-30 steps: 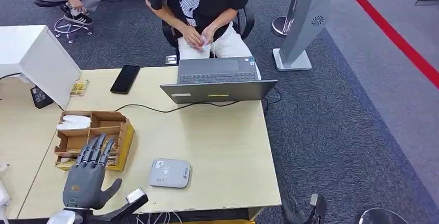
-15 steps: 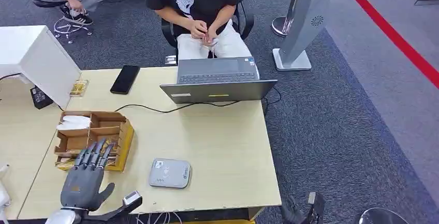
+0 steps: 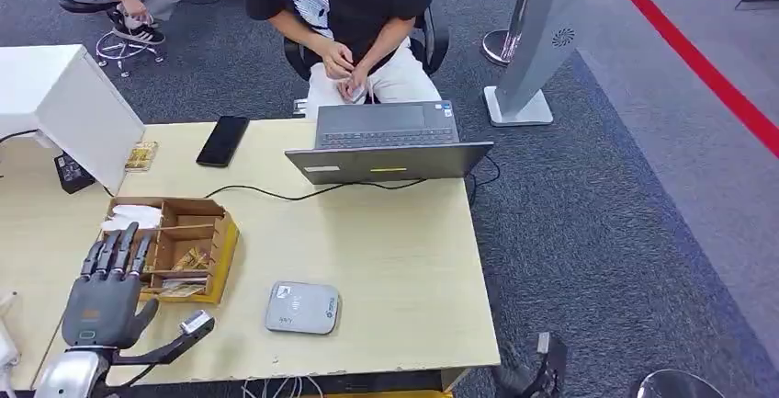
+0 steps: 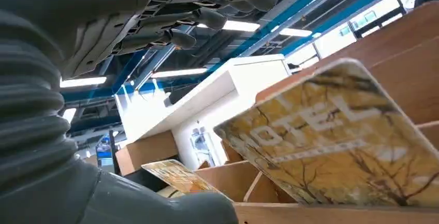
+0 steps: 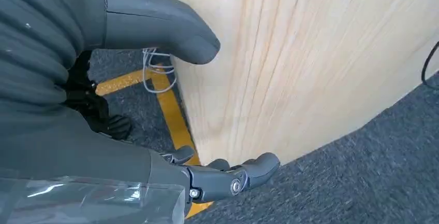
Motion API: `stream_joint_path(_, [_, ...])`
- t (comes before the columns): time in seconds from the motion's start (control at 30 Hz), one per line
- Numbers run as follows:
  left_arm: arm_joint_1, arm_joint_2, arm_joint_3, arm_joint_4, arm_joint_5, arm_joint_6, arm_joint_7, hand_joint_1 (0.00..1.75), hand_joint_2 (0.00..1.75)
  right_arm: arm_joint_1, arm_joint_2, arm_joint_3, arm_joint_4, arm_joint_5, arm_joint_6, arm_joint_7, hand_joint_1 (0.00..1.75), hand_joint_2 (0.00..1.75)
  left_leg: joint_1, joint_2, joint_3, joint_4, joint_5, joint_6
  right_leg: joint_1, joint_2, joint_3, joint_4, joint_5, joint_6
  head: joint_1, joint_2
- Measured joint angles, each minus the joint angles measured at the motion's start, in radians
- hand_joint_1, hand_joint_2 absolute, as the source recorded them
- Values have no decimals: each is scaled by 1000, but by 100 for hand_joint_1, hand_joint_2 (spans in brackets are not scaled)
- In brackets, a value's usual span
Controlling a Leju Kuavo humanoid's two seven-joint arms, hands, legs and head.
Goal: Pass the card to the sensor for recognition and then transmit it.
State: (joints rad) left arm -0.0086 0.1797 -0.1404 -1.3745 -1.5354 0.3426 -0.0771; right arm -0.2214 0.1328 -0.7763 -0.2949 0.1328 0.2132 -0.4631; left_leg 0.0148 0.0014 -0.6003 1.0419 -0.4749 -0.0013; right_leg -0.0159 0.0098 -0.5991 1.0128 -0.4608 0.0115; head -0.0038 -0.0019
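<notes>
A cardboard organiser box (image 3: pixel 220 242) sits on the left of the table and holds several yellow-patterned cards (image 3: pixel 188 260). My left hand (image 3: pixel 103 297) hovers at the box's left front corner, fingers straight and spread, holding nothing. The left wrist view looks under the fingers (image 4: pixel 207 17) at a leaning card printed "MOTEL" (image 4: pixel 336 141) and a second card (image 4: pixel 178 175) between the box's dividers. The grey card sensor (image 3: pixel 302 307) lies flat on the table to the right of the box. My right hand (image 5: pixel 103 151) hangs beside the table's edge, thumb apart from the fingers, empty.
A laptop (image 3: pixel 387 145) stands at the table's far edge with a person (image 3: pixel 340 12) seated behind it. A black phone (image 3: pixel 222 140), a cable (image 3: pixel 276 194) and a white box (image 3: pixel 64 108) lie on the left. A grey stand (image 3: pixel 537 39) rises at the right.
My left hand has moved left, from over the box's front middle to its left front corner, uncovering the cards. The seated person has shifted a little to the left.
</notes>
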Motion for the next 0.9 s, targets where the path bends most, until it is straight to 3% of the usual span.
stream_joint_path(0.9, [-24, -4, -2, 50, 0, 1, -3, 0, 175, -1, 0, 3, 0, 0, 0, -2, 0, 175, 0, 0, 0, 0, 0, 0, 0, 0, 0, 0, 0, 0, 0, 0])
